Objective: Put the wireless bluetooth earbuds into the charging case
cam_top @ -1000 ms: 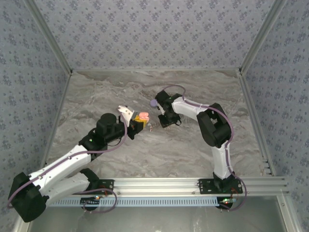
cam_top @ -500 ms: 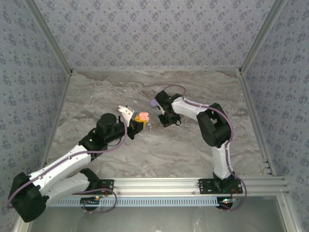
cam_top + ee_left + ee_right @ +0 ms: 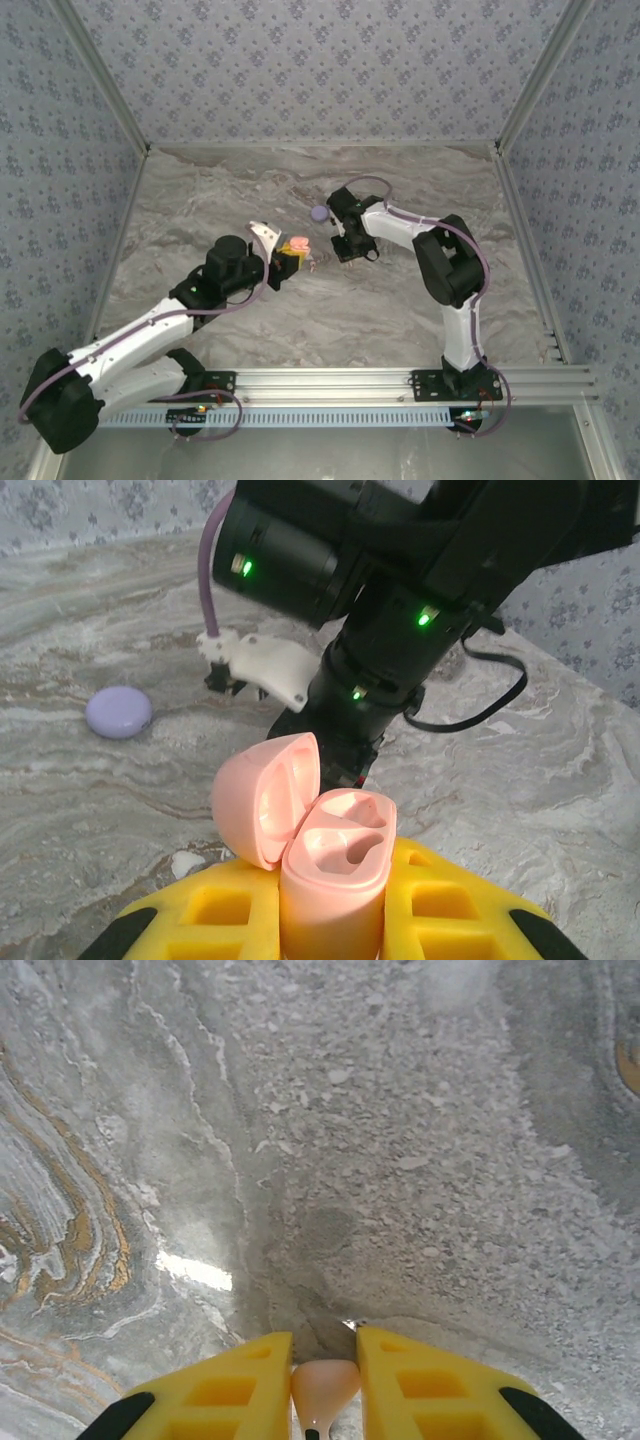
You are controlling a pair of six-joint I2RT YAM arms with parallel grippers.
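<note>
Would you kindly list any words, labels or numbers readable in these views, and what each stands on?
None can be read. The pink charging case in the left tool, the pale earbud in the right tool, the lilac case and the marbled table all look unmarked. The green lights on the right arm are plain dots.

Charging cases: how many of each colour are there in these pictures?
Pink charging case, lid open: 1
Lilac charging case, lid shut: 1
Total: 2
</note>
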